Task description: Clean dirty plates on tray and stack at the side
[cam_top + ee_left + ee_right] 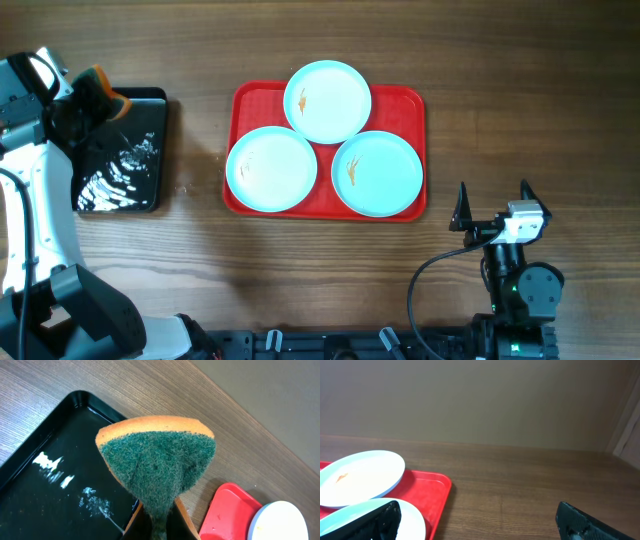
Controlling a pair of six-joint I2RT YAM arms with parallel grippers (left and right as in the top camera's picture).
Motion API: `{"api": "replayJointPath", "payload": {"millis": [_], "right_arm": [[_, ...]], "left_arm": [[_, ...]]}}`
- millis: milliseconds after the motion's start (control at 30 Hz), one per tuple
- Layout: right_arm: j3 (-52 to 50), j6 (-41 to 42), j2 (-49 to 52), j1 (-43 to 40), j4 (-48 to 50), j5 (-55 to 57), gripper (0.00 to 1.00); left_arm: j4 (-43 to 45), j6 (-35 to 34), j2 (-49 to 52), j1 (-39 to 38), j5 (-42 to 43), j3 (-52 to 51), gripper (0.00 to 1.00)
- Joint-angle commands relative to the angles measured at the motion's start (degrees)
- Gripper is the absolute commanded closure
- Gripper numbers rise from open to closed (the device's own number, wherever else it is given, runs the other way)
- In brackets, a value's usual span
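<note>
**A:** What sat closest to the robot?

**B:** The right pincer (pixel 494 200). It was released, with its two fingers spread wide above the table (pixel 560 110). It hung near the red tray (pixel 405 100), off its near right corner and touching nothing.

**A:** And the plates?

**B:** All three lay on that red tray. The near-left plate (pixel 271 169) and the near-right plate (pixel 377 173) sat side by side along the near rim. The right one carried a small orange smear, while the left one looked almost plain. Behind and between them was the far plate (pixel 327 101), also smeared with orange. Its edge met both of the others and reached out past the tray's far rim.

**A:** Where was the other arm?

**B:** Far off to the left. The left pincer (pixel 85 105) was clenched on a sponge (pixel 157 460), pinching it into a fold, with the green scouring face toward the wrist camera and the orange layer behind it. It hung over the far end of the black tray (pixel 35 435), which showed wet white streaks and lay well apart from the red one.
</note>
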Motion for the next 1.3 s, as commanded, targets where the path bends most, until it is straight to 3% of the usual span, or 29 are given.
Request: {"api": "replayJointPath", "payload": {"millis": [0,1267], "right_arm": [[0.0,-0.5,-0.4,-0.3,0.2,0.6,0.00],[0.0,-0.5,-0.4,-0.3,0.2,0.6,0.00]], "left_arm": [[0.1,0.7,0.5,0.3,1.1,-0.1,0.96],[-0.1,0.7,0.7,2.8,0.7,-1.0,0.96]]}}
